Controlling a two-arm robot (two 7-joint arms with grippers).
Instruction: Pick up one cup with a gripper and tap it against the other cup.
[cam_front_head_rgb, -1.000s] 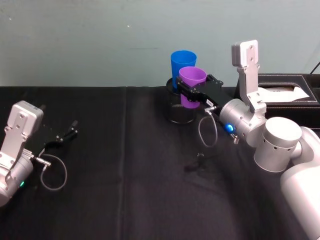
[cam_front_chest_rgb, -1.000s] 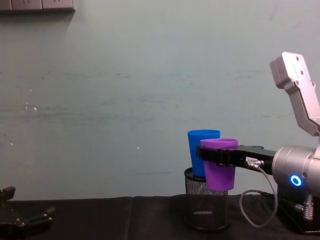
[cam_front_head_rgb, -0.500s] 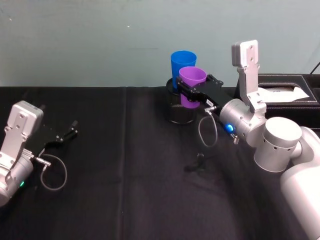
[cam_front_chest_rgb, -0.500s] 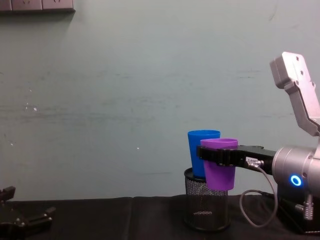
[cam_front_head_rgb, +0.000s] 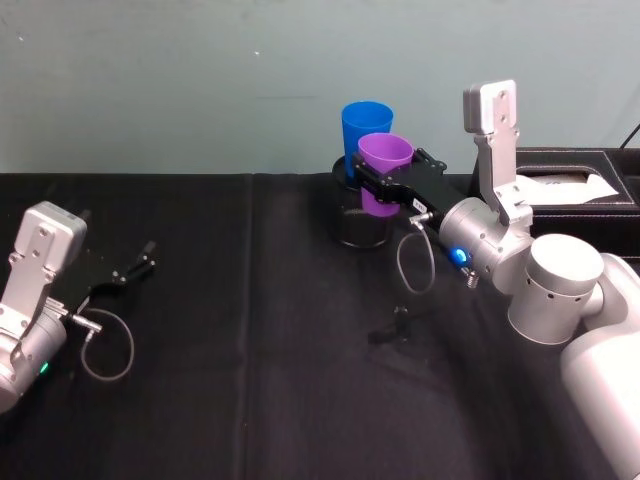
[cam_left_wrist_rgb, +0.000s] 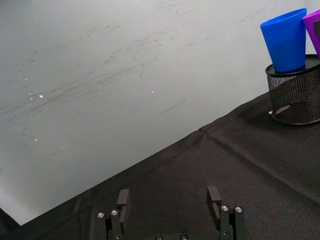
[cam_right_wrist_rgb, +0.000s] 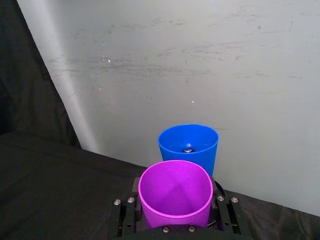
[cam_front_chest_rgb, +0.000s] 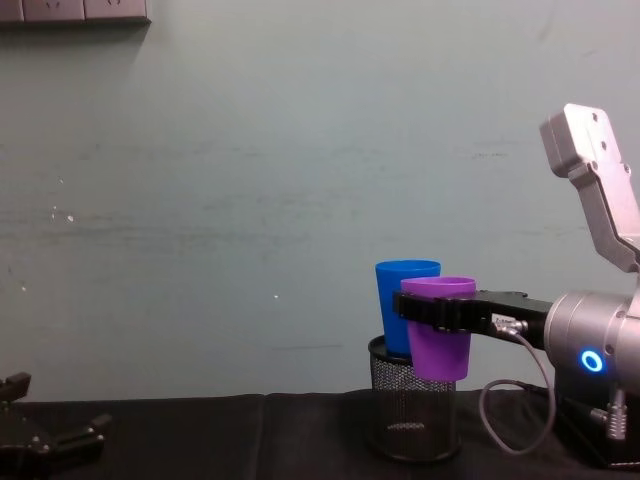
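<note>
Middle of the desk (cam_front_head_rgb: 250, 330) is wide open, from the left gripper (cam_front_head_rgb: 130, 270) parked at the left edge across to the mesh holder (cam_front_head_rgb: 355, 228) at the back. Tight spot's back there: blue cup (cam_front_head_rgb: 365, 125) stands in the holder, purple cup (cam_front_head_rgb: 385, 153) sits in the right gripper (cam_front_head_rgb: 376, 188) jaws just beside it, wall (cam_front_head_rgb: 200, 80) close behind. Black box (cam_front_head_rgb: 570, 175) blocks the far right.

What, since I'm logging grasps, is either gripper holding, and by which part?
The right gripper holds the purple tapered plastic tumbler by its upper wall, below the rim; the left gripper holds nothing.
</note>
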